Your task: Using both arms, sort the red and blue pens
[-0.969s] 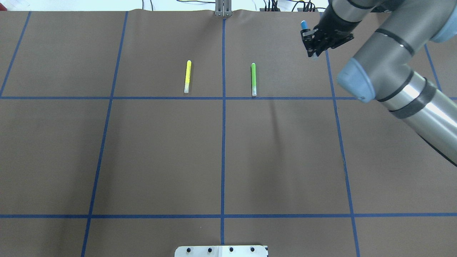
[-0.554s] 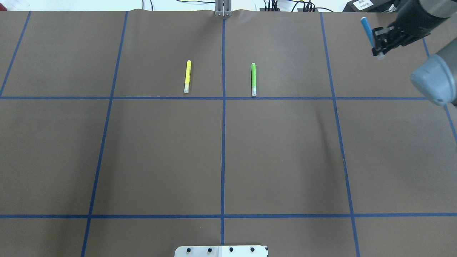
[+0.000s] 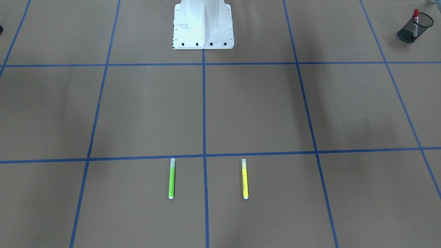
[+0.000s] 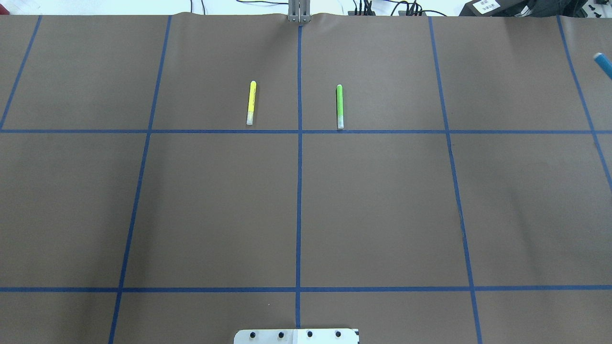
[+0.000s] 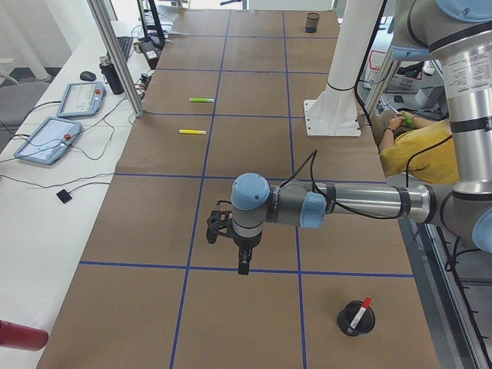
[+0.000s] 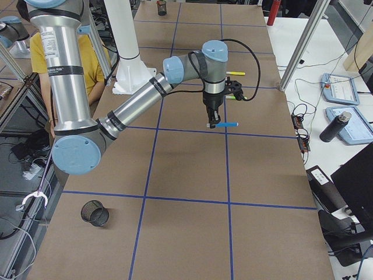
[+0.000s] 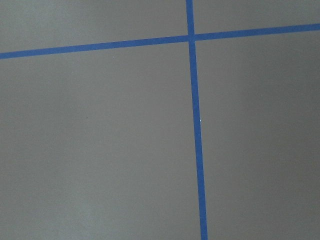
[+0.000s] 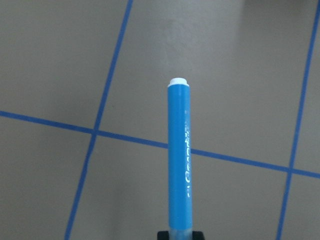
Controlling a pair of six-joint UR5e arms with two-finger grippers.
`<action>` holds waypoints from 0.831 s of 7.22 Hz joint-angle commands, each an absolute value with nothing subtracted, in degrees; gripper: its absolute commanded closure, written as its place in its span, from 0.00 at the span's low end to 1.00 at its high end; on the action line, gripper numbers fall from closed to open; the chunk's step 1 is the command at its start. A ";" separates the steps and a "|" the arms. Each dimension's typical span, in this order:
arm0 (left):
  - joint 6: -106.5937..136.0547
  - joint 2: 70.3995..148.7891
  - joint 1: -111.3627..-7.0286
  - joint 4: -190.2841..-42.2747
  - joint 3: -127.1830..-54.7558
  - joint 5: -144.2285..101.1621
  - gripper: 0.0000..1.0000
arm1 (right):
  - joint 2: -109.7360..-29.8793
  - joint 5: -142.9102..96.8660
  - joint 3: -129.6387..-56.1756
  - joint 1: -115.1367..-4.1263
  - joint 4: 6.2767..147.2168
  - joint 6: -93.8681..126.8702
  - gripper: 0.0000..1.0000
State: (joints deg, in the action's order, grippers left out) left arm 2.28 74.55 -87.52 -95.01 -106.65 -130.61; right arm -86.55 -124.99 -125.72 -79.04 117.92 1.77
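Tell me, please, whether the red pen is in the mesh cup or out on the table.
In. The red pen stands inside the mesh cup, its cap poking above the rim.

Matt brown paper surface [image 4: 382, 200], smooth, gridded with blue tape [image 4: 299, 191]; slim sky-blue plastic marker [image 8: 179, 160] is smooth, faintly glossy.

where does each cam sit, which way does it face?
Front: across the table, facing the white base; no arm shows.
Overhead: behind the robot, looking forward; just the blue pen at the right edge.
Left side: table end, left arm near.
Right side: opposite end, right arm near, holding the blue pen.
Left wrist: down at the table.
Right wrist: along the blue pen.
Shared: yellow pen and green pen in front and overhead.
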 commanded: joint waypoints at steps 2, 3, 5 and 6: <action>1.76 74.71 -87.45 -95.10 -106.79 -130.61 0.00 | -108.84 -128.21 -136.04 -88.47 120.24 -9.12 1.00; 1.67 74.62 -87.45 -95.10 -107.22 -130.61 0.00 | -112.90 -130.15 -135.71 -94.07 120.50 -14.27 1.00; 1.76 74.62 -87.36 -95.10 -107.75 -130.61 0.00 | -121.86 -136.55 -135.44 -105.33 121.63 -15.29 1.00; 1.76 74.62 -87.36 -95.10 -108.01 -130.61 0.00 | -123.12 -137.63 -135.00 -110.78 126.34 -15.29 1.00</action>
